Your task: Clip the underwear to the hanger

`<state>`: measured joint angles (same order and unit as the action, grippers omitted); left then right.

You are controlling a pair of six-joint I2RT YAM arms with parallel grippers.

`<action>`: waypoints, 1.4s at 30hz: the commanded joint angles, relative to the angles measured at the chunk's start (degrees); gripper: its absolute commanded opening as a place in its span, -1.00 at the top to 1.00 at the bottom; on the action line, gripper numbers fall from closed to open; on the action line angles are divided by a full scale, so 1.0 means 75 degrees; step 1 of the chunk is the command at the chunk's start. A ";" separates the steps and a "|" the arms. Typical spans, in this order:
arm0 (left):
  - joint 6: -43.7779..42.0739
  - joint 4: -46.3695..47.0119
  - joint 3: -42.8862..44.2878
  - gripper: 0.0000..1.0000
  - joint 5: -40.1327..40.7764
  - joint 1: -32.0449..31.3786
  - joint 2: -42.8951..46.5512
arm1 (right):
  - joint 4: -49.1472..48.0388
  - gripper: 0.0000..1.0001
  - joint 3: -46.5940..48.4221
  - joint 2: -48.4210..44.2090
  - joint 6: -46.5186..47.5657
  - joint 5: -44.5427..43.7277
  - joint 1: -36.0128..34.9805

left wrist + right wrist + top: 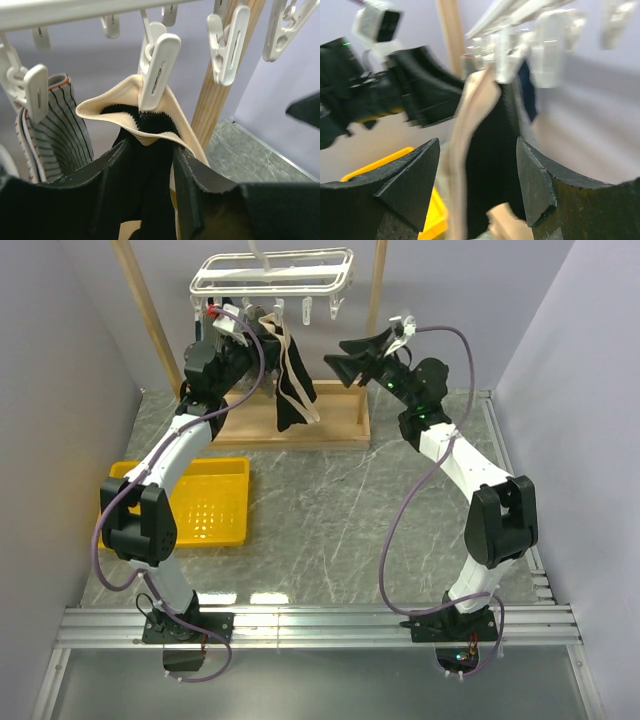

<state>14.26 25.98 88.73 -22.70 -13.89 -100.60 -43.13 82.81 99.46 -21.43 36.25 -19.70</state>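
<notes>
The white hanger (272, 272) hangs at the back with clips below its bars. The black underwear (293, 385) with a beige waistband hangs from one clip (159, 70), which pinches the waistband (127, 105). My left gripper (150, 147) is just below that clip, its jaws apart with the black fabric hanging between them; it also shows in the top view (252, 335). My right gripper (350, 355) is open and empty to the right of the underwear. In the blurred right wrist view its jaws (478, 142) frame the underwear (495, 150) from a short distance.
A grey striped garment (55, 130) hangs on a neighbouring clip at the left. The wooden frame stand (300, 425) has posts on both sides (150, 320). A yellow tray (215, 502) lies on the table at the left. Side walls are close.
</notes>
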 commanded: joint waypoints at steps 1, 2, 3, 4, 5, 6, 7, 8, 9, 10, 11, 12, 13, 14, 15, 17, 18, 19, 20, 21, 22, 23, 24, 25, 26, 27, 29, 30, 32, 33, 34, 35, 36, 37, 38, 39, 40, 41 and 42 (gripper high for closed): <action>-0.0097 -0.0064 -0.0123 0.08 -0.0114 0.0036 0.0533 | -0.0284 -0.38 0.0033 -0.0160 -0.0026 -0.0028 0.0248; -0.0108 -0.0112 -0.0147 0.05 -0.0137 0.0036 0.0580 | -0.0307 -0.37 0.0068 -0.0113 -0.0002 -0.0040 0.0306; -0.0132 -0.0158 -0.0205 0.01 -0.0126 0.0036 0.0604 | -0.0354 -0.37 0.0092 -0.0078 0.0033 -0.0075 0.0365; -0.0144 -0.0194 -0.0240 0.00 -0.0126 0.0047 0.0697 | -0.0377 -0.36 0.0115 -0.0055 0.0033 -0.0087 0.0389; -0.0155 -0.0298 -0.0275 -0.01 -0.0149 0.0047 0.0721 | -0.0378 -0.33 0.0185 -0.0008 0.0056 -0.0087 0.0424; -0.0190 -0.0358 -0.0311 -0.02 -0.0173 0.0059 0.0756 | -0.0401 -0.32 0.0232 0.0039 0.0068 -0.0087 0.0459; -0.0191 -0.0428 -0.0334 -0.03 -0.0208 0.0059 0.0826 | -0.0424 -0.31 0.0268 0.0063 0.0080 -0.0087 0.0459; -0.0225 -0.0521 -0.0369 -0.03 -0.0220 0.0059 0.0850 | -0.0436 -0.30 0.0361 0.0132 0.0103 -0.0087 0.0471; -0.0249 -0.0580 -0.0439 -0.04 -0.0220 0.0071 0.0897 | -0.0459 -0.28 0.0420 0.0156 0.0115 -0.0076 0.0483; -0.0272 -0.0627 -0.0475 -0.06 -0.0208 0.0071 0.0990 | -0.0471 -0.27 0.0467 0.0191 0.0127 -0.0087 0.0471; -0.0296 -0.0662 -0.0510 -0.07 -0.0208 0.0082 0.1026 | -0.0483 -0.26 0.0572 0.0273 0.0150 -0.0087 0.0471; -0.0342 -0.0756 -0.0557 -0.10 -0.0185 0.0082 0.1049 | -0.0518 -0.25 0.0631 0.0320 0.0139 -0.0087 0.0471; -0.0366 -0.0815 -0.0580 -0.11 -0.0184 0.0094 0.1108 | -0.0518 -0.23 0.0701 0.0355 0.0139 -0.0099 0.0483; -0.0401 -0.0885 -0.0580 -0.13 -0.0196 0.0106 0.1143 | -0.0507 -0.23 0.0829 0.0437 0.0162 -0.0122 0.0471; -0.0413 -0.0967 -0.0627 -0.17 -0.0208 0.0118 0.1178 | -0.0518 -0.22 0.0888 0.0473 0.0162 -0.0134 0.0471; -0.0460 -0.1072 -0.0674 -0.18 -0.0220 0.0141 0.1272 | -0.0542 -0.21 0.1052 0.0578 0.0185 -0.0181 0.0471; -0.0460 -0.1073 -0.0721 -0.19 -0.0231 0.0141 0.1295 | -0.0542 -0.20 0.1088 0.0613 0.0186 -0.0204 0.0471; -0.0472 -0.1108 -0.0744 -0.19 -0.0255 0.0153 0.1342 | -0.0553 -0.19 0.1146 0.0660 0.0220 -0.0216 0.0471; -0.0495 -0.1120 -0.0768 -0.20 -0.0255 0.0153 0.1343 | -0.0553 -0.19 0.1240 0.0753 0.0244 -0.0251 0.0471; -0.0495 -0.1131 -0.0768 -0.20 -0.0243 0.0164 0.1354 | -0.0553 -0.18 0.1299 0.0801 0.0244 -0.0263 0.0471; -0.0495 -0.1143 -0.0745 -0.20 -0.0266 0.0165 0.1343 | -0.0542 -0.17 0.1346 0.0894 0.0244 -0.0275 0.0459; -0.0519 -0.1155 -0.0756 -0.20 -0.0243 0.0176 0.1343 | -0.0518 -0.16 0.1427 0.0930 0.0233 -0.0275 0.0471; -0.0519 -0.1167 -0.0733 -0.20 -0.0243 0.0176 0.1331 | -0.0518 -0.16 0.1451 0.0953 0.0232 -0.0286 0.0459; -0.0530 -0.1202 -0.0710 -0.20 -0.0266 0.0188 0.1319 | -0.0507 -0.15 0.1475 0.0977 0.0244 -0.0286 0.0471; -0.0588 -0.1295 -0.0698 -0.20 -0.0267 0.0200 0.1308 | -0.0507 -0.15 0.1487 0.0977 0.0256 -0.0298 0.0471; -0.0589 -0.1330 -0.0709 -0.21 -0.0255 0.0200 0.1307 | -0.0518 -0.15 0.1487 0.0977 0.0267 -0.0310 0.0459; -0.0647 -0.1436 -0.0721 -0.22 -0.0313 0.0235 0.1331 | -0.0507 -0.15 0.1498 0.0977 0.0291 -0.0298 0.0471; -0.0671 -0.1483 -0.0767 -0.24 -0.0313 0.0246 0.1342 | -0.0507 -0.15 0.1510 0.0989 0.0303 -0.0298 0.0471; -0.0753 -0.1623 -0.0826 -0.29 -0.0278 0.0270 0.1413 | -0.0507 -0.15 0.1522 0.1000 0.0303 -0.0275 0.0471; -0.0800 -0.1693 -0.0827 -0.31 -0.0267 0.0270 0.1471 | -0.0507 -0.15 0.1522 0.1000 0.0303 -0.0286 0.0459; -0.0870 -0.1752 -0.0827 -0.31 -0.0243 0.0282 0.1495 | -0.0507 -0.15 0.1533 0.1024 0.0303 -0.0275 0.0471; -0.0905 -0.1822 -0.0838 -0.32 -0.0231 0.0305 0.1507 | -0.0507 -0.15 0.1534 0.1012 0.0291 -0.0275 0.0471; -0.0963 -0.1951 -0.0850 -0.32 -0.0197 0.0317 0.1553 | -0.0518 -0.15 0.1545 0.1024 0.0303 -0.0263 0.0471; -0.1034 -0.2045 -0.0838 -0.32 -0.0173 0.0317 0.1577 | -0.0507 -0.15 0.1545 0.1024 0.0303 -0.0263 0.0471; -0.1139 -0.2115 -0.0861 -0.32 -0.0161 0.0328 0.1589 | -0.0507 -0.15 0.1545 0.1024 0.0303 -0.0251 0.0471; -0.1186 -0.2255 -0.0873 -0.33 -0.0149 0.0340 0.1623 | -0.0507 -0.15 0.1568 0.1024 0.0303 -0.0263 0.0459; -0.1245 -0.2338 -0.0873 -0.33 -0.0126 0.0340 0.1635 | -0.0495 -0.15 0.1580 0.1024 0.0303 -0.0251 0.0471; -0.1361 -0.2397 -0.0897 -0.33 -0.0079 0.0352 0.1636 | -0.0483 -0.15 0.1580 0.1012 0.0314 -0.0251 0.0471; -0.1409 -0.2606 -0.0908 -0.33 -0.0021 0.0352 0.1659 | -0.0471 -0.15 0.1580 0.1012 0.0326 -0.0240 0.0471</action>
<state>6.42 9.19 82.48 -23.46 -11.49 -90.91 -44.14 91.90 106.67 -19.84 34.72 -16.45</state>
